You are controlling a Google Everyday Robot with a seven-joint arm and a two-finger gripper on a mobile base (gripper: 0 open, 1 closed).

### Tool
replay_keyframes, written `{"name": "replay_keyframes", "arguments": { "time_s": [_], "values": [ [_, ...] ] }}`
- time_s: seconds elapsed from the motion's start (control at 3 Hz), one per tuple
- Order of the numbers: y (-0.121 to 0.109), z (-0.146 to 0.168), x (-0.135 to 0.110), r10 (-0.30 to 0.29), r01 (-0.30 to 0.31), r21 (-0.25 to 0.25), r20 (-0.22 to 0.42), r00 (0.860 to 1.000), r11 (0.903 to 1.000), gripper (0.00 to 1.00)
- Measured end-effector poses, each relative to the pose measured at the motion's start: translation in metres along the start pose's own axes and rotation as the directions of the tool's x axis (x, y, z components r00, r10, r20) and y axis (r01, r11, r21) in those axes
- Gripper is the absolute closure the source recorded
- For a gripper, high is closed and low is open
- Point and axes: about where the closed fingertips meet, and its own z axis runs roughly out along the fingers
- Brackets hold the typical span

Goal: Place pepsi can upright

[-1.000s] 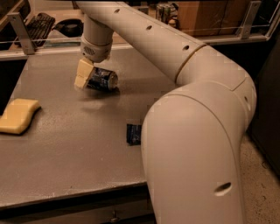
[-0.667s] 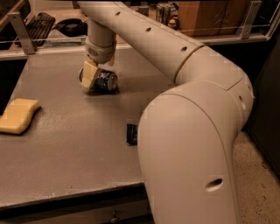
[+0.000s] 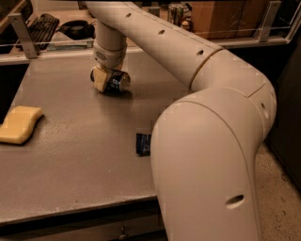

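Note:
The pepsi can (image 3: pixel 118 82), dark blue with a silver end, lies on its side on the grey table (image 3: pixel 80 141) at the back middle. Its silver end faces right and toward the front. My gripper (image 3: pixel 106 79) hangs from the long cream arm (image 3: pixel 155 37) and is down at table height. It sits right against the left part of the can, and its tan part covers the can just right of its left end.
A yellow sponge (image 3: pixel 18 124) lies at the table's left edge. A flat dark blue snack wrapper (image 3: pixel 143 144) lies near the front, beside my arm's large base (image 3: pixel 207 164). A railing, a keyboard (image 3: pixel 40 24) and green-silver cans (image 3: pixel 176 12) are behind the table.
My gripper has moved right and down, closer onto the can. The can has shifted slightly to the right with it. The sponge and the wrapper have not moved.

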Motion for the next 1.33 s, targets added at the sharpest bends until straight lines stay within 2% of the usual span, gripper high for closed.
{"name": "replay_keyframes", "arguments": {
  "time_s": [0.33, 0.67, 1.0, 1.33],
  "values": [
    [-0.003, -0.015, -0.002, -0.007, 0.008, -0.010, 0.096, 0.995, 0.9999, 0.88],
    [-0.018, -0.043, 0.002, -0.017, 0.024, -0.022, 0.262, 0.965, 0.9995, 1.00],
    [-0.038, -0.074, 0.020, -0.032, 0.047, -0.026, 0.413, 0.910, 0.9985, 1.00],
    [-0.049, -0.095, 0.046, -0.038, 0.075, -0.043, 0.552, 0.833, 0.9963, 1.00]
  ]
}}
